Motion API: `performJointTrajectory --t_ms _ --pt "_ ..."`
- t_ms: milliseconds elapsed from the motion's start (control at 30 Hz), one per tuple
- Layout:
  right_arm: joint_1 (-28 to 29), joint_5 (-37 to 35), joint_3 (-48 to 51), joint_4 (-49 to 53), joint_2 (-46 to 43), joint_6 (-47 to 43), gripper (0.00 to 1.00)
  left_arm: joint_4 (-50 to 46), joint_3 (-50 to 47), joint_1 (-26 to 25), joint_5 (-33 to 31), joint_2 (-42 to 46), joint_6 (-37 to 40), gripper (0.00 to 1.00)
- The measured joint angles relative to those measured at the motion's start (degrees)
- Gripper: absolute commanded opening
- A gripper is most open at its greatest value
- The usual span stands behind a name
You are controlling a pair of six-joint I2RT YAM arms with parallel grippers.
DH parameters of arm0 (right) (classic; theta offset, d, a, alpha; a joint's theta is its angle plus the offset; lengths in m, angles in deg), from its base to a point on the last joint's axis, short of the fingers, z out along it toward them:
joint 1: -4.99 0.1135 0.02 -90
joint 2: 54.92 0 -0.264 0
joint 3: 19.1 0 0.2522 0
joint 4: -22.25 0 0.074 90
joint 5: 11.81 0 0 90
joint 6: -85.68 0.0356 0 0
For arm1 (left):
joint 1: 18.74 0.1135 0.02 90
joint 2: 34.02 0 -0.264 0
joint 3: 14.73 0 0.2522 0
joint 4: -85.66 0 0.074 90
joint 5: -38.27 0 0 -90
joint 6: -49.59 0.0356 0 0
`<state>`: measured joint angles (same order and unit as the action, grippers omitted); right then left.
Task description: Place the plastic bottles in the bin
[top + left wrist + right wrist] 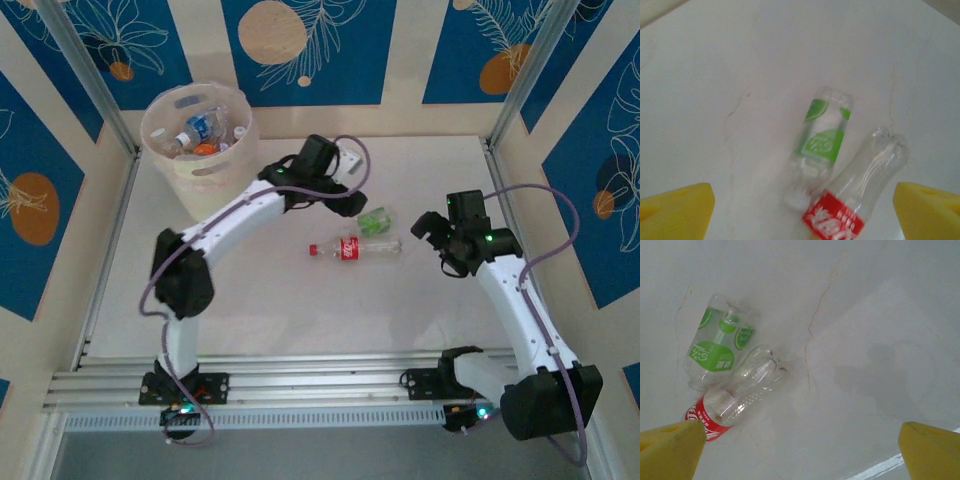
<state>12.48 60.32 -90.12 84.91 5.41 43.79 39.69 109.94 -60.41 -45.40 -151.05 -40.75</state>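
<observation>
Lower wide-open, empty left gripper (801, 212) onto clear green-labelled plastic bottle (373, 221); clamp mid-label, avoiding clear red-labelled bottle (358, 247) just beside, 7 o'clock. Hold right gripper (800, 450), likewise gaping and empty, back.

- Top external sits high above and behind the arm bases (180, 385) and looks steeply down over the whole table (300, 310). The bases are at 6 o'clock and the bin (200, 178) is out at 11 o'clock.
- Left wrist is close over the tabletop, facing down, with the left fingertips (675, 212) at 7 and 5 o'clock. The green-label bottle (821, 142) and red-label bottle (860, 195) lie towards 5 o'clock.
- Right wrist is just as near and also faces down, with the right fingertips (670, 447) in both low corners. The same pair lies at 9 o'clock.
- All three views share those two bottles, which lie mid-table from the top.
</observation>
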Motion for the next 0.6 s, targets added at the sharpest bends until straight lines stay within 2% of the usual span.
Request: performJointTrajectory --t_ms 33,267,400,600 --pt "0.0 0.0 0.0 0.3 -0.6 0.1 0.99 0.0 2.9 -0.3 0.7 -2.8 0.6 0.99" --pt "-0.1 -0.1 0.0 1.1 -3.5 0.3 0.99 -3.9 21.4 -1.7 2.2 -19.6 3.7 0.99" --pt "-0.1 -0.1 0.2 1.2 -4.4 0.5 0.99 -6.9 26.5 -1.7 2.4 -24.7 4.7 0.99" --pt "-0.1 0.0 0.4 1.3 -5.5 0.6 0.99 -9.7 27.8 -1.8 5.4 -27.7 6.9 1.0"
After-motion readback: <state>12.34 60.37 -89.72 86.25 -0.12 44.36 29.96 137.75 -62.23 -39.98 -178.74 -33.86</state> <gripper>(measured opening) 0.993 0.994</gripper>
